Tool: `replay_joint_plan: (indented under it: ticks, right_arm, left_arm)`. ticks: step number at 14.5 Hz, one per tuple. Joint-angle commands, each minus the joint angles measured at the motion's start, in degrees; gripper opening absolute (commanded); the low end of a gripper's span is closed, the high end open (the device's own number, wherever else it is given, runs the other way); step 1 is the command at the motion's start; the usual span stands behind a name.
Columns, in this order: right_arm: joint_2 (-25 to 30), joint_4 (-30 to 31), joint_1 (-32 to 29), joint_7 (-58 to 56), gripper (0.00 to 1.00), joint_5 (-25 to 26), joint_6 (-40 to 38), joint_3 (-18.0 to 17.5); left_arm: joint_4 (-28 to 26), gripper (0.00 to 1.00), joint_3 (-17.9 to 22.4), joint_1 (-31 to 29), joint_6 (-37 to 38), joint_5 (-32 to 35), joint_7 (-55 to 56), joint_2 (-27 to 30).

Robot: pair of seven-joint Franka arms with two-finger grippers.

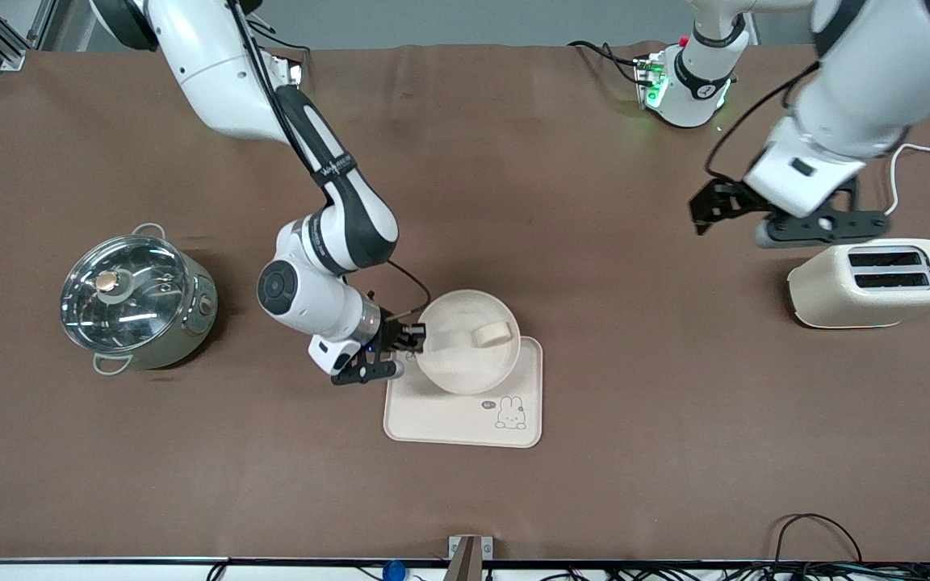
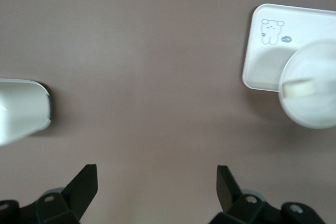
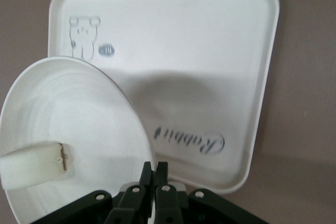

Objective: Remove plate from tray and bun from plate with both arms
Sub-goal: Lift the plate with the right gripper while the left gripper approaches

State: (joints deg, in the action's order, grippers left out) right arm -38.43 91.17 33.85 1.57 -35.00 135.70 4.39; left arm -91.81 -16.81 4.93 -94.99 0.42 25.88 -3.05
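Observation:
The round cream plate (image 1: 465,343) is held by its rim in my right gripper (image 1: 415,335), which is shut on it, over the rectangular rabbit tray (image 1: 465,411). The pale bun (image 1: 489,333) lies in the plate. In the right wrist view the plate (image 3: 79,129) with the bun (image 3: 31,167) is tilted above the tray (image 3: 199,77), the gripper (image 3: 155,169) pinching its rim. My left gripper (image 1: 703,214) is open and empty in the air beside the toaster; in the left wrist view the gripper (image 2: 156,182) is wide open, with plate (image 2: 315,106) and bun (image 2: 299,88) farther off.
A cream toaster (image 1: 873,282) stands at the left arm's end of the table. A steel pot with a glass lid (image 1: 134,303) stands at the right arm's end. Brown cloth covers the table (image 1: 594,403).

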Motion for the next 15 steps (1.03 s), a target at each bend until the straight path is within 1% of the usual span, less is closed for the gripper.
replay_joint_plan:
  ticks: [1, 3, 4, 6, 7, 9, 11, 12, 13, 15]
  right_arm:
    - [6.5, 13.3, 6.0, -1.1, 0.01, -1.3, 4.3, 0.0]
    - [6.4, 18.5, 8.9, -1.0, 0.01, -1.3, 12.0, -0.1]
    - [6.4, 19.6, 9.4, -1.1, 0.01, -1.3, 13.7, -0.1]
    - [6.2, 21.1, 10.1, -2.1, 0.01, -1.3, 14.7, -0.1]
    - [6.3, 21.9, 10.1, -3.3, 0.01, -1.3, 14.7, -0.1]
    - [6.7, 23.8, 9.6, -6.7, 0.02, -1.3, 14.7, -0.1]
    - [7.1, 24.7, 9.9, -6.7, 0.02, -1.3, 15.2, -0.1]
    - [7.3, 25.1, 10.0, -6.7, 0.05, -1.3, 15.5, -0.1]
    - [7.2, 24.9, 9.5, -6.2, 0.29, -1.4, 14.9, -0.1]
    - [7.2, 24.8, 8.8, -5.9, 0.86, -1.6, 14.6, -0.1]
  left_arm:
    - [0.5, 1.00, -3.4, 2.3, 0.0, 0.5, 11.3, -3.0]
    - [0.4, 1.00, -3.9, 5.0, 0.0, 0.8, 17.7, -5.2]
    - [0.3, 1.00, -3.9, 6.8, -0.2, 1.0, 21.2, -6.7]
    - [-0.1, 1.00, -3.9, 8.5, -1.4, 1.1, 28.5, -9.2]
    - [-1.4, 1.00, -3.9, 9.6, -3.0, 1.2, 31.9, -10.0]
    - [-4.8, 1.00, -3.9, 10.3, -7.5, 1.2, 36.6, -11.0]
    - [-7.8, 1.00, -3.9, 11.3, -12.6, 1.4, 41.7, -12.4]
    - [-8.1, 1.00, -3.9, 12.2, -14.5, 1.8, 45.5, -14.1]
    - [-7.9, 1.00, -3.9, 13.2, -16.0, 2.5, 49.7, -16.3]
    - [-7.8, 1.00, -3.9, 14.9, -20.2, 3.9, 56.7, -20.0]
